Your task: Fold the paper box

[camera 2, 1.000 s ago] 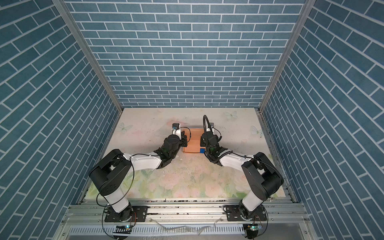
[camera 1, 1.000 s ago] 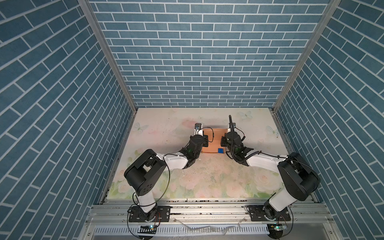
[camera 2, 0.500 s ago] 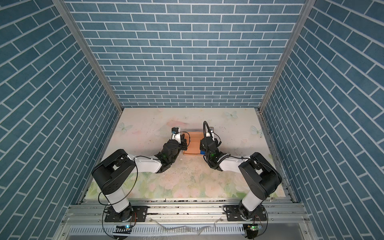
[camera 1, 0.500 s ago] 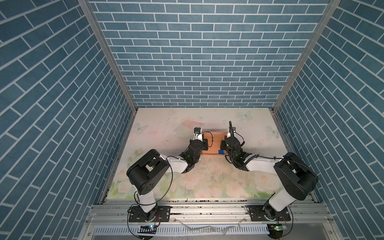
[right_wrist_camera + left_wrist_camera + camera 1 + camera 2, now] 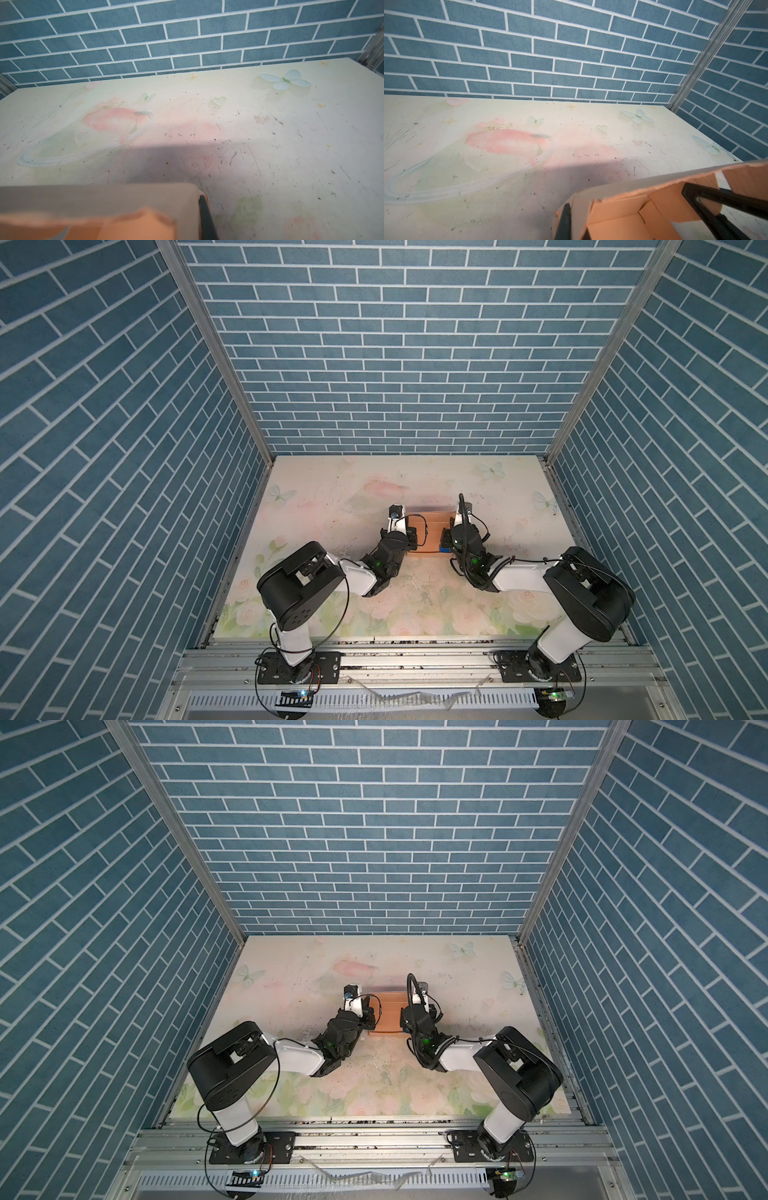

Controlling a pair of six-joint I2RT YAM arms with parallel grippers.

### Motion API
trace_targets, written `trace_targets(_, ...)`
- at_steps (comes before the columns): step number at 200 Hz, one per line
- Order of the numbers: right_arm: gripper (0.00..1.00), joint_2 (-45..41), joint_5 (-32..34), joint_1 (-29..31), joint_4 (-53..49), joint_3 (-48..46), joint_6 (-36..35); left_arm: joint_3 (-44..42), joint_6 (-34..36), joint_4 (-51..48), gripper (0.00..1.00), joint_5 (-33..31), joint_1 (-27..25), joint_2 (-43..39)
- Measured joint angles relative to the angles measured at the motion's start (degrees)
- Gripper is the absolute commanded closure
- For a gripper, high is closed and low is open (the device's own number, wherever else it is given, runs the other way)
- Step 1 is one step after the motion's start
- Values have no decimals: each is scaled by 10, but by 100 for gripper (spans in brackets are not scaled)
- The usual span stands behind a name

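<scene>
You see little of the paper box (image 5: 428,531) in both top views. It lies at centre frame between the two wrists, which cover its ends. Your left gripper (image 5: 575,223) pinches an end wall, its fingers cut off by the frame edge. Your right gripper (image 5: 200,220) is closed on the box too. One finger (image 5: 206,218) lies against the blurred cardboard and its mate is hidden. A small blue piece (image 5: 444,549) peeks out beside the right wrist. The scuffed floral tabletop (image 5: 332,497) sits inside blue brick-patterned walls (image 5: 395,364).
</scene>
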Motion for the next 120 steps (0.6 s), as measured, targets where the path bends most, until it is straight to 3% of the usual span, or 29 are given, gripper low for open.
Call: trace_targets(120, 100, 11, 28, 26, 119, -67, -23, -51, -10, 50, 92, -66, -56, -5)
